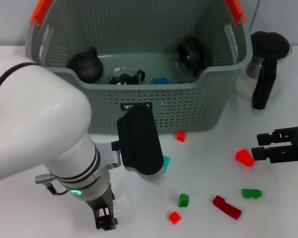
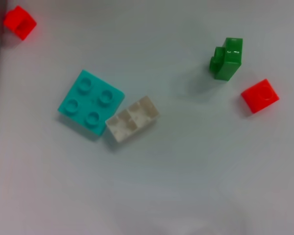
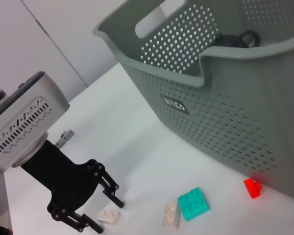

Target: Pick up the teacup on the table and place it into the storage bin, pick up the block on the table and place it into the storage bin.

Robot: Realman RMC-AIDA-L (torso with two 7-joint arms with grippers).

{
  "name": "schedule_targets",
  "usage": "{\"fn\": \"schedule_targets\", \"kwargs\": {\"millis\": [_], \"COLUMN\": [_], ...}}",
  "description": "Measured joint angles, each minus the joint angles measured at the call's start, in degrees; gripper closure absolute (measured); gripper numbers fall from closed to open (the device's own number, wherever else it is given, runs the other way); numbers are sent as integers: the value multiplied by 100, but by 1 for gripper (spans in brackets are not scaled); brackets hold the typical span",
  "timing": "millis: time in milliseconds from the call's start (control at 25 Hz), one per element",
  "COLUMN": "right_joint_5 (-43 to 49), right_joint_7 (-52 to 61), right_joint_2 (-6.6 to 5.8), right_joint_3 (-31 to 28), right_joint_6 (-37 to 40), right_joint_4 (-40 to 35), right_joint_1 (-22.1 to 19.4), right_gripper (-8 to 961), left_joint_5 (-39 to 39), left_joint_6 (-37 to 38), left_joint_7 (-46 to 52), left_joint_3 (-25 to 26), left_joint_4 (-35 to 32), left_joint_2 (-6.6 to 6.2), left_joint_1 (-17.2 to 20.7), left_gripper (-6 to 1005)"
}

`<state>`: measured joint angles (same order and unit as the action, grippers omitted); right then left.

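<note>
The storage bin (image 1: 154, 106) stands at the back of the table. It holds a dark teapot (image 1: 84, 64), a small glass vessel with a dark handle (image 1: 124, 77) that may be the teacup, another glass piece (image 1: 188, 52) and a blue block (image 1: 160, 81). Loose blocks lie in front of the bin, among them a teal block (image 2: 90, 104) touching a white one (image 2: 132, 118). My left gripper (image 3: 108, 215) is low at the table's front, open around a small white block (image 3: 109, 216). My right gripper (image 1: 258, 145) is open well above the table.
A glass pitcher with a black handle (image 1: 265, 64) stands right of the bin. Small red (image 1: 181, 136), green (image 1: 184, 200), dark red (image 1: 226, 207) and green (image 1: 251, 193) blocks lie scattered on the white table between the two grippers.
</note>
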<state>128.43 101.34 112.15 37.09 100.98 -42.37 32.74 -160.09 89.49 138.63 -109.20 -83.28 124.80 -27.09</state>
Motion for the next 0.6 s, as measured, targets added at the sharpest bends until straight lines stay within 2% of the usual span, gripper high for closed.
{"fn": "schedule_targets", "kwargs": {"millis": [120, 400, 600], "right_joint_5": [3, 0, -8], "right_joint_7": [0, 0, 0], "right_joint_2": [0, -1, -6], "right_joint_3": [0, 0, 0], "right_joint_6": [0, -6, -8], "right_joint_4": [0, 0, 0], "right_joint_1": [3, -17, -22], "right_gripper": [270, 268, 267], "left_joint_5": [-3, -9, -35], "left_joint_6": [-24, -97, -105], "left_joint_7": [18, 179, 253], "left_joint_3": [-50, -40, -43], "left_joint_4": [-2, -19, -15], "left_joint_2": [0, 0, 0], "left_joint_1": [2, 2, -31], "left_gripper": [495, 598, 760]}}
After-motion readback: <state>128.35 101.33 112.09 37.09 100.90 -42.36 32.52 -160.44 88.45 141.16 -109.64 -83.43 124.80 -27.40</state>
